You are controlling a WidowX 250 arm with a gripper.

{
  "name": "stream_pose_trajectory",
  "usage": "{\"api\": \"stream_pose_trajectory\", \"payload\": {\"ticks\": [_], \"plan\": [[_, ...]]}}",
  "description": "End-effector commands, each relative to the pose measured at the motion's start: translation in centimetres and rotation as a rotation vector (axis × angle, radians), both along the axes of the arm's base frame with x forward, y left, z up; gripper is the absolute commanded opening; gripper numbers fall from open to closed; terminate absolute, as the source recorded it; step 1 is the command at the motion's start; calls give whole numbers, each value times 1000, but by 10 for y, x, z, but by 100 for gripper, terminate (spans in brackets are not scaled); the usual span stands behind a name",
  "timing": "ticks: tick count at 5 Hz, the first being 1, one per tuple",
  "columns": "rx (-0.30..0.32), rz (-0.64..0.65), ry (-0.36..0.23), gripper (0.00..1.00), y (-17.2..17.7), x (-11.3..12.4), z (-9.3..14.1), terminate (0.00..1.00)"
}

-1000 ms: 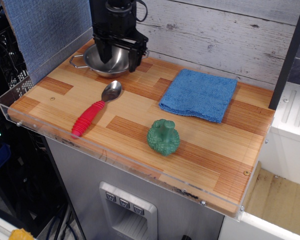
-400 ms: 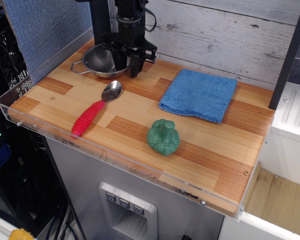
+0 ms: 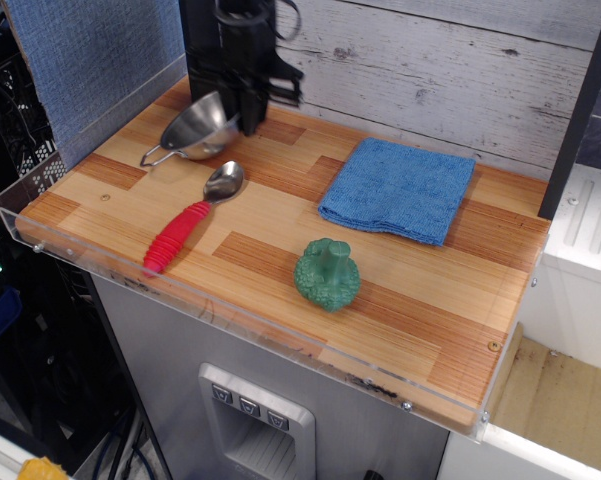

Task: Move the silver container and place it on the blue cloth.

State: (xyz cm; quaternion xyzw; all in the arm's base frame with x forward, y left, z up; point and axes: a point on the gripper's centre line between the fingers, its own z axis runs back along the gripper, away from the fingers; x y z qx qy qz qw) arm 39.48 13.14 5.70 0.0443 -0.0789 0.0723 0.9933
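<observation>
I have the gripper (image 3: 248, 118) apparently clamped on the silver container (image 3: 202, 126) rim, tilted at back left. I want it level and clear before crossing to the blue cloth (image 3: 400, 188).

Looks like a robot lab setup dressed up as a kitchen, not a real one. The wooden counter (image 3: 280, 240) is a butcher-block style board with a clear acrylic lip (image 3: 210, 305) screwed around its edge, and the "wall" behind is a grey wood-plank backdrop (image 3: 430, 70) next to a blue fabric panel (image 3: 90, 60). Props are kitchen-ish: a red-handled spoon (image 3: 185, 225), a blue cloth (image 3: 400, 188), a silver container (image 3: 200, 125), a green toy vegetable (image 3: 327, 273). Off to the left there's black equipment racking with cables (image 3: 20, 330), and below the counter sits a grey panel with buttons (image 3: 255, 410)
</observation>
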Motion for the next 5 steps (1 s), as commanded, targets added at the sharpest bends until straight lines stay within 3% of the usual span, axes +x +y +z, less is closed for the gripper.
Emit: {"api": "stream_pose_trajectory", "payload": {"ticks": [1,3,5], "plan": [[39,-12,-102,0,17,-19,75,0],[-12,-126,-150,0,-79,-15,102,0],[16,-196,-103,0,-141,-12,74,0]]}}
